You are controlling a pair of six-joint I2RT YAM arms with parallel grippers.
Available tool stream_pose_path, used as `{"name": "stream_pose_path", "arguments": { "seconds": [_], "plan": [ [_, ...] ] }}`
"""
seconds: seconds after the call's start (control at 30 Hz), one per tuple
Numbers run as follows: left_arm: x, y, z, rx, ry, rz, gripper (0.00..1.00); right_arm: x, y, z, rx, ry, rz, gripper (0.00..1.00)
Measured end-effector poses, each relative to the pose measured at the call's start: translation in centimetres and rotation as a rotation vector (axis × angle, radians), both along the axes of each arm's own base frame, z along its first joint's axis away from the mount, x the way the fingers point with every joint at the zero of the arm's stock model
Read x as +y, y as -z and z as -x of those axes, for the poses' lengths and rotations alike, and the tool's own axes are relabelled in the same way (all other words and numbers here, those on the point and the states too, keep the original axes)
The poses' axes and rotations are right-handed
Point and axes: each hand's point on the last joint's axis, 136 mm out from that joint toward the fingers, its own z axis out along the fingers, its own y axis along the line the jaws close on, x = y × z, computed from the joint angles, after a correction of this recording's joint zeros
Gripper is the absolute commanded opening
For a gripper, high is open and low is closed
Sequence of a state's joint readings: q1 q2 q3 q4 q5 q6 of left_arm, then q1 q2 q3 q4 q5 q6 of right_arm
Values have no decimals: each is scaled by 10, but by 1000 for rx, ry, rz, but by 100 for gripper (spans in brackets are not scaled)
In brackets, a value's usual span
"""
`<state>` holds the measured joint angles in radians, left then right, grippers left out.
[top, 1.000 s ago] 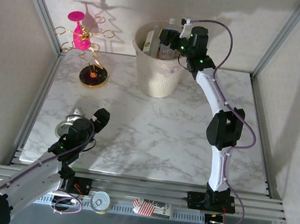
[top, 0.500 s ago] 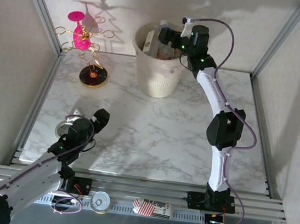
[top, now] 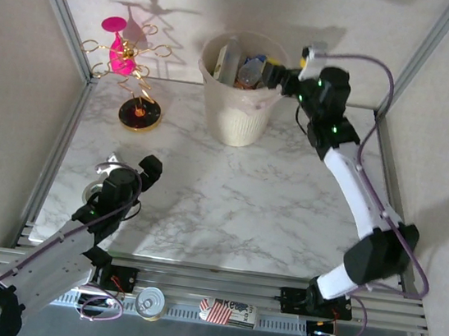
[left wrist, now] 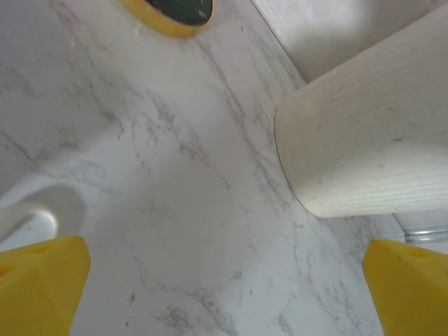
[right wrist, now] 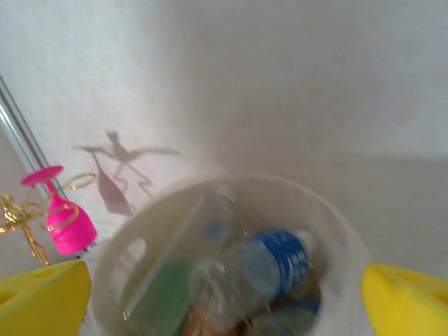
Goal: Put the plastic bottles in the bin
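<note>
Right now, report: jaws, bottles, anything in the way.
Left gripper low over table, jaws open, empty. Right gripper at bin rim, jaws open, empty. Plastic bottles inside bin. Ornament stand left of bin, apart.

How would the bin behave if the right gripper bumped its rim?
Probably tippy: the bin is tall and narrows toward its base, so a push at the rim from the right gripper could rock it. It may also slide, since the marble table looks smooth. The plastic bottles piled inside likely add little steadying weight.
</note>
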<state>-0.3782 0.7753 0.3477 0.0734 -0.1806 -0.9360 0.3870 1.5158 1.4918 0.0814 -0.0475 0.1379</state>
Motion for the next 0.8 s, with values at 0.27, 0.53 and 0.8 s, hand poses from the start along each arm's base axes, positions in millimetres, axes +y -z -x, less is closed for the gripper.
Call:
{"name": "stream_pose_path", "arguments": {
  "seconds": [0.27, 0.53, 0.8],
  "plan": [
    [29, -11, -24, 18, -105, -184, 100, -61, 157, 58, 220, 205, 97, 99],
    [75, -19, -37, 34, -262, -445, 100, -111, 264, 91, 365, 402, 213, 99],
    [99, -15, -41, 2, -343, -621, 100, -122, 300, 82, 374, 469, 287, 99]
  ]
}}
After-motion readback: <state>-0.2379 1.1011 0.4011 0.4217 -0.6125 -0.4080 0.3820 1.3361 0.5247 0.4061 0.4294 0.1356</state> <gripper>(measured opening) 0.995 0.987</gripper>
